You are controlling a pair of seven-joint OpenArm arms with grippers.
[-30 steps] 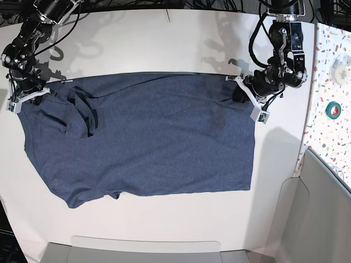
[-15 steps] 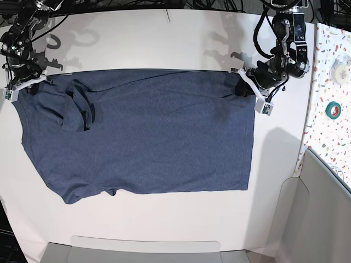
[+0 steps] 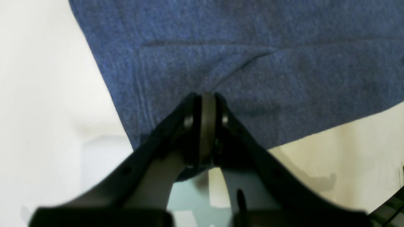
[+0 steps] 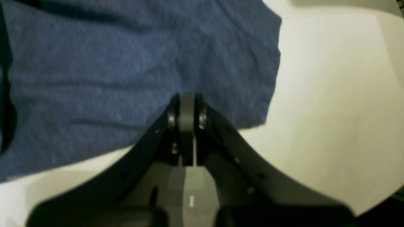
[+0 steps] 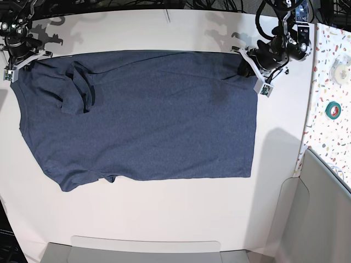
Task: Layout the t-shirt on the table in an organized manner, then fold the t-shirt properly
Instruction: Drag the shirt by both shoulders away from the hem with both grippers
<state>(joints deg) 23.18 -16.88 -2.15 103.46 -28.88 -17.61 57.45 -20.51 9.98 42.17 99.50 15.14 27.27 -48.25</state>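
The navy-blue t-shirt (image 5: 148, 115) lies spread on the white table (image 5: 164, 213), plain side up, no lettering showing. A sleeve is folded over onto the body near its upper left (image 5: 79, 90). My left gripper (image 5: 245, 61) is shut on the shirt's top right corner; in the left wrist view the gripper (image 3: 206, 107) pinches the cloth (image 3: 252, 56). My right gripper (image 5: 28, 59) is shut on the top left corner; in the right wrist view the gripper (image 4: 187, 107) pinches the cloth (image 4: 126, 63).
A speckled white strip (image 5: 329, 71) runs along the right edge with a green tape roll (image 5: 333, 109) and a white roll (image 5: 341, 68). A grey bin (image 5: 323, 213) stands at bottom right. Cables (image 5: 164, 4) lie along the far edge.
Both grippers have pulled the shirt's top edge toward the far side of the table. The whole shirt has slid that way and its top edge is straighter.
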